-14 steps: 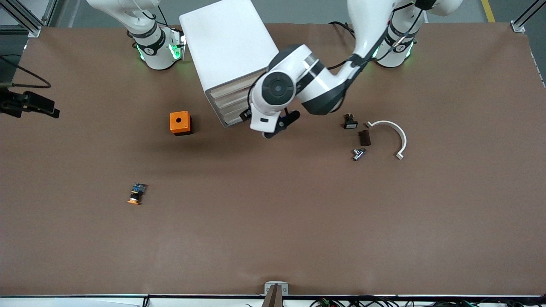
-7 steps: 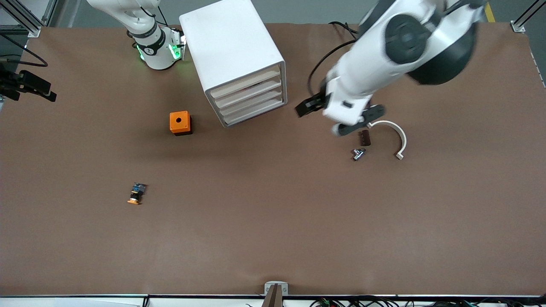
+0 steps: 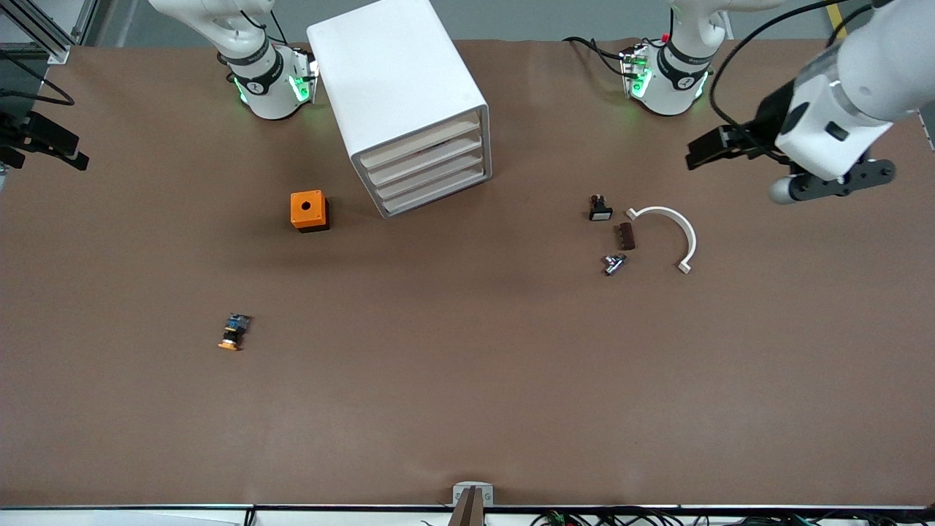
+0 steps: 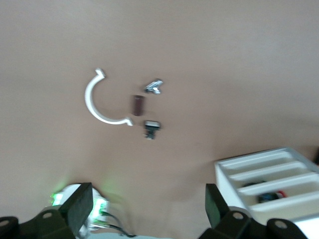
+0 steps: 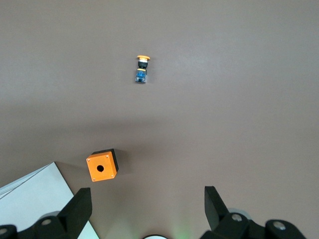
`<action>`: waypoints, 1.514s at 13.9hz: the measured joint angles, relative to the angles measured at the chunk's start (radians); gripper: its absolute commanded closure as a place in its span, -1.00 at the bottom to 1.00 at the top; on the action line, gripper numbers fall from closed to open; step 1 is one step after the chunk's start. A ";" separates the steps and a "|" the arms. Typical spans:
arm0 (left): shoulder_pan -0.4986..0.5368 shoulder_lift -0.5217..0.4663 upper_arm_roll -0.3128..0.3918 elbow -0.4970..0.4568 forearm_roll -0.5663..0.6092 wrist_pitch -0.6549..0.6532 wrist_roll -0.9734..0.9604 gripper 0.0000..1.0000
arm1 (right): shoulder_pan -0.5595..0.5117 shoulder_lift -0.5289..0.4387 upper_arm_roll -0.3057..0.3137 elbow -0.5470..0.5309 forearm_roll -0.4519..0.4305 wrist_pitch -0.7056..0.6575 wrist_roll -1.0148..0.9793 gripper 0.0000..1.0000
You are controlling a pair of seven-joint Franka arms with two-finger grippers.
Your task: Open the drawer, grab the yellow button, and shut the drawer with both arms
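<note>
The white cabinet (image 3: 398,88) stands between the two arm bases. Its four stacked drawers (image 3: 431,172) all sit pushed in; they also show in the left wrist view (image 4: 271,181). The button (image 3: 232,333), with orange cap and blue rear, lies on the bare table toward the right arm's end, nearer the front camera than the orange cube. It also shows in the right wrist view (image 5: 142,69). My left gripper (image 3: 774,169) is open and empty, up in the air near the left arm's end of the table. My right gripper (image 3: 45,140) is open and empty, raised at the right arm's end.
An orange cube with a hole (image 3: 309,210) sits beside the cabinet. A white arc-shaped part (image 3: 668,230), a small black-and-white part (image 3: 600,208), a dark brown block (image 3: 624,236) and a small metal piece (image 3: 613,263) lie toward the left arm's end.
My left arm has swung away from in front of the drawers, over the small parts, up toward its end of the table. The right gripper has drifted slightly toward the robots' side.
</note>
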 measured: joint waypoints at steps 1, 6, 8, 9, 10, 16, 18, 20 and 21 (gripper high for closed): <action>0.017 -0.003 0.000 -0.004 0.021 -0.006 0.051 -0.99 | 0.000 0.000 0.000 -0.001 0.000 0.010 0.000 -1.00; 0.054 -0.078 0.115 -0.091 0.040 -0.015 0.304 -0.99 | 0.000 0.000 0.001 -0.002 0.000 0.031 -0.004 -1.00; 0.050 -0.129 0.152 -0.174 0.052 0.035 0.349 -0.99 | 0.000 0.000 0.001 -0.002 0.000 0.036 -0.023 -1.00; 0.039 -0.161 0.169 -0.234 0.055 0.086 0.353 -0.99 | 0.000 0.000 0.001 -0.002 0.000 0.036 -0.027 -1.00; 0.025 -0.196 0.186 -0.300 0.056 0.142 0.354 -0.99 | 0.000 0.000 0.001 -0.002 0.000 0.037 -0.029 -1.00; 0.028 -0.314 0.220 -0.489 0.067 0.372 0.387 -0.99 | 0.000 0.000 0.001 -0.002 0.000 0.037 -0.028 -1.00; 0.040 -0.325 0.223 -0.480 0.068 0.382 0.389 -0.99 | 0.000 0.000 0.002 -0.002 0.000 0.037 -0.024 -1.00; 0.040 -0.332 0.224 -0.469 0.068 0.382 0.389 -0.99 | 0.000 0.000 0.005 -0.002 0.000 0.037 -0.023 -1.00; 0.039 -0.332 0.222 -0.464 0.068 0.382 0.389 -0.99 | 0.000 0.000 0.005 -0.002 0.000 0.037 -0.023 -1.00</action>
